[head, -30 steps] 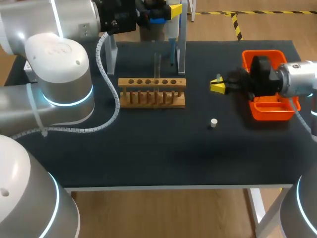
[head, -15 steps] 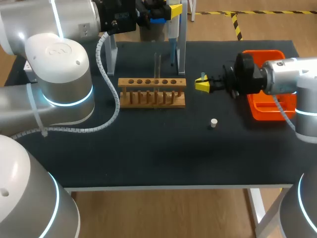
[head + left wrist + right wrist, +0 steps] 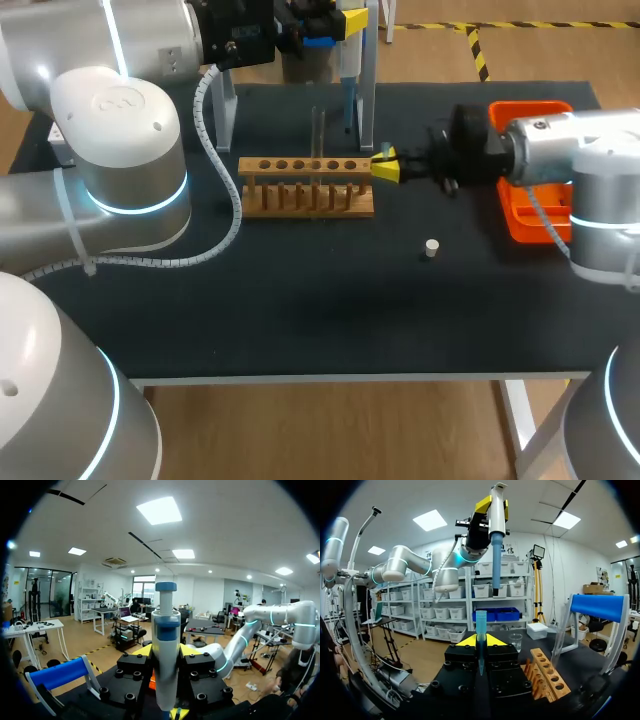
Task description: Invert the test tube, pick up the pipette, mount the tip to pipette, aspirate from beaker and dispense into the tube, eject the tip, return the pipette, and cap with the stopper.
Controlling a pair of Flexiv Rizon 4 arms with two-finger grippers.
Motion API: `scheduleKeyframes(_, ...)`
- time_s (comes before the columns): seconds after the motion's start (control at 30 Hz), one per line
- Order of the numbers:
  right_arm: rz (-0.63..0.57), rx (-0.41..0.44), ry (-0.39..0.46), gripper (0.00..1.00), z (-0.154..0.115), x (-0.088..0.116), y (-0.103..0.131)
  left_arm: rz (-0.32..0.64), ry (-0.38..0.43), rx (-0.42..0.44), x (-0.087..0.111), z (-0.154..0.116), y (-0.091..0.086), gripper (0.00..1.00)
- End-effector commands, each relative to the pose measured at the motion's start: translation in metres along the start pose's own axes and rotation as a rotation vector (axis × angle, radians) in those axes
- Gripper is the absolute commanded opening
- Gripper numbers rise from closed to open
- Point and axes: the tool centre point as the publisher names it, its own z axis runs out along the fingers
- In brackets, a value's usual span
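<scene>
Right gripper (image 3: 385, 166), clamped on a blue pipette tip (image 3: 480, 630), sits at the wooden rack's (image 3: 307, 186) right end. Left gripper (image 3: 345, 22) grips the pipette (image 3: 165, 645) upright, behind and above the rack.

The right arm has swept across the table toward nine o'clock. A second ago the right gripper (image 3: 385, 166) hung just off the nine o'clock edge of the orange tray (image 3: 545, 222); half a second ago it was about midway to the wooden rack (image 3: 305, 186). It now sits just beside the rack's three o'clock end, with the blue pipette tip (image 3: 480, 641) pinched between its fingers. The arm's dark wrist, which had covered the tray's middle, now overlaps only the tray's nine o'clock edge
</scene>
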Motion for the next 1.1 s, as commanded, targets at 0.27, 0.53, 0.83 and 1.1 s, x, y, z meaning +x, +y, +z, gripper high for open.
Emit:
scheduleKeyframes(0.27,-0.002,-0.004,0.012,0.0,0.02,-0.013,-0.003,-0.001,0.001,0.0,0.0,0.001,0.0,0.0)
scheduleKeyframes(0.53,0.002,-0.009,0.012,0.0,0.027,-0.014,-0.005,-0.001,0.001,0.0,0.0,0.001,0.0,0.0)
scheduleKeyframes(0.83,-0.003,-0.012,0.02,0.0,0.037,-0.016,-0.001,-0.001,0.001,0.0,0.0,0.001,0.0,0.0)
scheduleKeyframes(1.1,-0.003,-0.013,0.027,0.0,0.044,-0.016,0.0,-0.001,0.001,0.0,0.0,0.001,0.0,0.0)
